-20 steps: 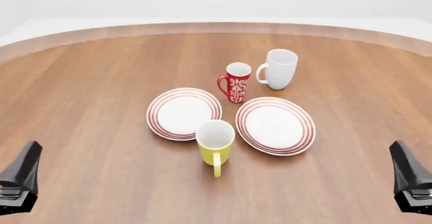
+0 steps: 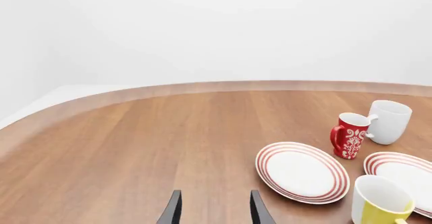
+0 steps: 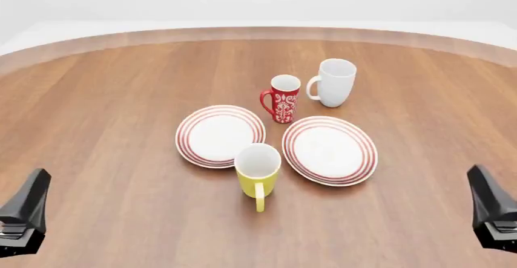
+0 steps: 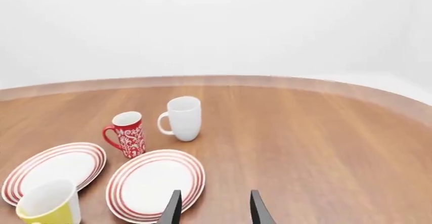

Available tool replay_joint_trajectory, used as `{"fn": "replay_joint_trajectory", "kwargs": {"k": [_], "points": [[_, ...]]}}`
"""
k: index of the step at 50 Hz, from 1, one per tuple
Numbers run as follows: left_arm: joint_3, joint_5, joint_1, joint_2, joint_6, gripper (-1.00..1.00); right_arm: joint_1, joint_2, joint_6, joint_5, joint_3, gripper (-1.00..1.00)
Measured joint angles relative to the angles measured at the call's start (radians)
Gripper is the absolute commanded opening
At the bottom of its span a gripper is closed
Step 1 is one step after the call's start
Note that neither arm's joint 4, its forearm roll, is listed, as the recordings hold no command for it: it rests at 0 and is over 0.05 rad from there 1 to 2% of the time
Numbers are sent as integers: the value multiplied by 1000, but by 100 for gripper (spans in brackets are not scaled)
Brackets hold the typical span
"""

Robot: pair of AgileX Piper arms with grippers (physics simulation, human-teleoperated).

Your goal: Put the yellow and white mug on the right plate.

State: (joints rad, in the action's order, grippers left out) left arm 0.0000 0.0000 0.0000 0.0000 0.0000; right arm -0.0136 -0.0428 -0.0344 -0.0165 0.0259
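The yellow and white mug point(image 3: 258, 170) stands upright on the table, in front of the gap between two plates, handle toward me. It also shows in the left wrist view point(image 2: 380, 203) and the right wrist view point(image 4: 48, 205). The right plate point(image 3: 330, 149), white with red rings, lies empty just right of the mug; it shows in the right wrist view point(image 4: 155, 184) and partly in the left wrist view point(image 2: 403, 175). My left gripper point(image 2: 212, 215) is open and empty at the near left. My right gripper point(image 4: 212, 210) is open and empty at the near right.
A matching left plate point(image 3: 220, 135) lies left of the mug. A red white-patterned mug point(image 3: 282, 98) and a taller white mug point(image 3: 333, 82) stand behind the plates. The round wooden table's far edge point(image 3: 258, 33) curves across the back.
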Motion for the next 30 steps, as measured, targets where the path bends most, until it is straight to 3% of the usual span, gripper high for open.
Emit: {"fn": "replay_joint_trajectory", "kwargs": {"k": [13, 30], "points": [[0, 0, 0, 0, 0, 100, 81, -167, -18, 18, 82, 100], [0, 0, 0, 0, 0, 100, 265, -324, -62, -124, 276, 100]]}}
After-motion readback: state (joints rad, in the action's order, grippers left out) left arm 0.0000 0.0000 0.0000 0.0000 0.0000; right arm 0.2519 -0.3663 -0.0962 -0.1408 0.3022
